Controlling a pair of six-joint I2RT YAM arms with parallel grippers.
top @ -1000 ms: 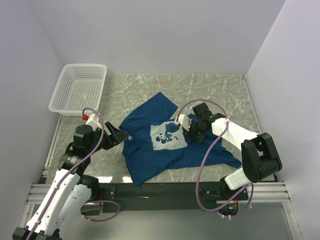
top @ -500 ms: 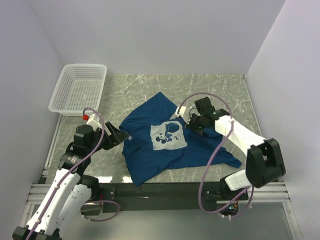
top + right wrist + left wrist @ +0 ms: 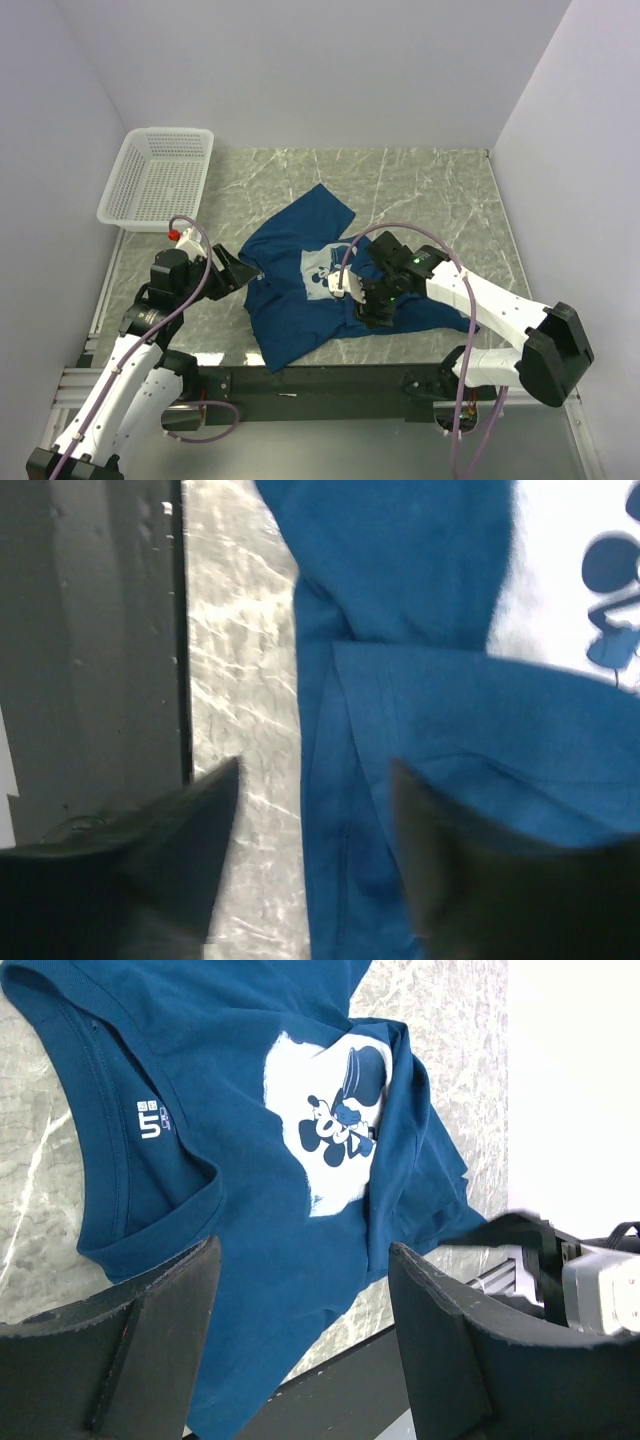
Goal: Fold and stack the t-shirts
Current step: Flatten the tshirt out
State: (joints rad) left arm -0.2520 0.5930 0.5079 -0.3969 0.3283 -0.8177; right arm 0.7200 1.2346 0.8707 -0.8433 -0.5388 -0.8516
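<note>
One dark navy t-shirt (image 3: 290,310) lies crumpled and unfolded on the marble table, its pale cartoon print (image 3: 322,268) facing up. My left gripper (image 3: 240,270) is open and empty, just left of the collar. In the left wrist view (image 3: 305,1290) the collar, the white neck label (image 3: 152,1120) and the print (image 3: 335,1125) lie beyond the open fingers (image 3: 160,1340). My right gripper (image 3: 368,308) hovers open over the shirt's near hem. In the right wrist view (image 3: 315,810) its blurred fingers (image 3: 470,870) straddle the shirt's edge (image 3: 330,780), holding nothing.
A white mesh basket (image 3: 160,180) stands at the back left of the table. The table's black front rail (image 3: 320,380) runs just near of the shirt and shows in the right wrist view (image 3: 90,680). White walls close in three sides.
My right gripper has swung from the shirt's right side, beside the print, forward and left to the near hem. The left arm has barely moved, but the shirt's right part now folds over the print's right side.
</note>
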